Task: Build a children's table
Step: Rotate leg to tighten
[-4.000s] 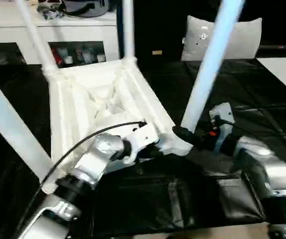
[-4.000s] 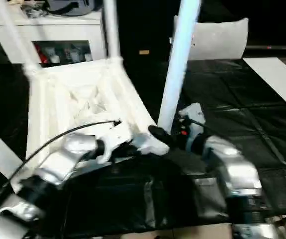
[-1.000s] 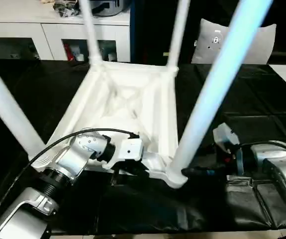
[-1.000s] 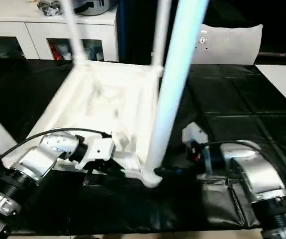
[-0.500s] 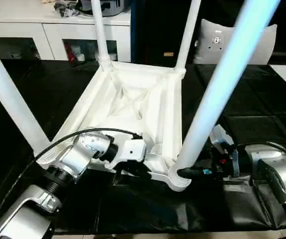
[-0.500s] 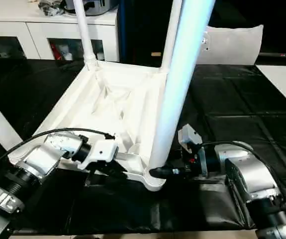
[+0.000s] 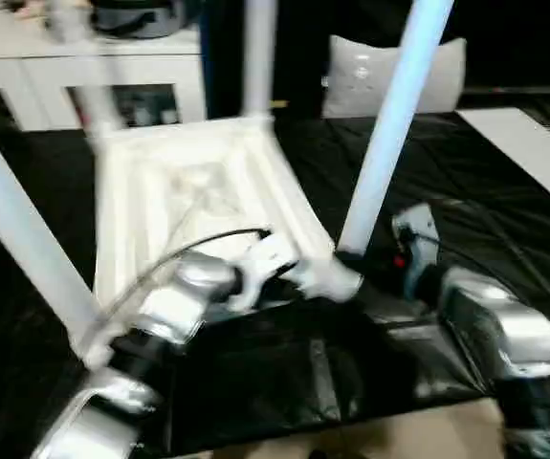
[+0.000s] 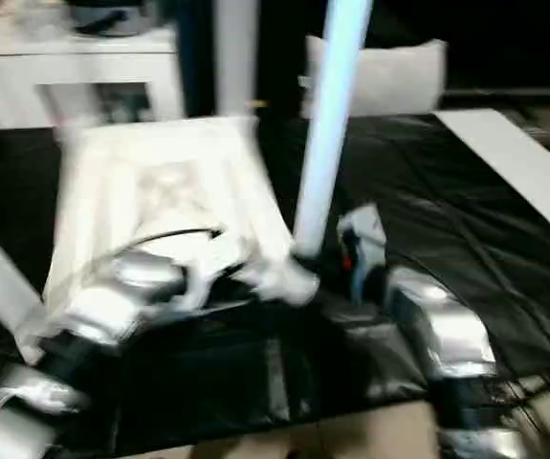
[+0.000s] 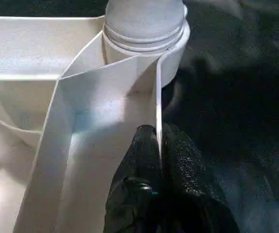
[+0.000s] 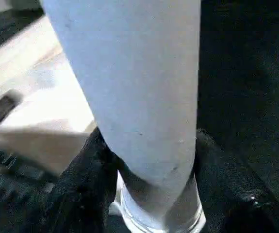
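Left pincer [image 9: 157,160] clenched on tabletop [image 7: 160,191] rim beside corner socket; right pincer [image 10: 146,160] grasping the leg [image 7: 389,124] standing in it.

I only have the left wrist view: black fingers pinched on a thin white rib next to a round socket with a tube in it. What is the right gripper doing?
Observer: The right gripper has its fingers on either side of the base of the near right leg, the one seated in that socket.
Operator: How many legs are in?
Observer: Four stand up from the upside-down tabletop: that one, the near left leg and two at the far corners.
Operator: What's it sitting on?
Observer: A black sheet covering the work surface.
Operator: Left gripper on the rim or inside?
Observer: The left gripper grips the tabletop's near edge wall, just left of the near right corner.
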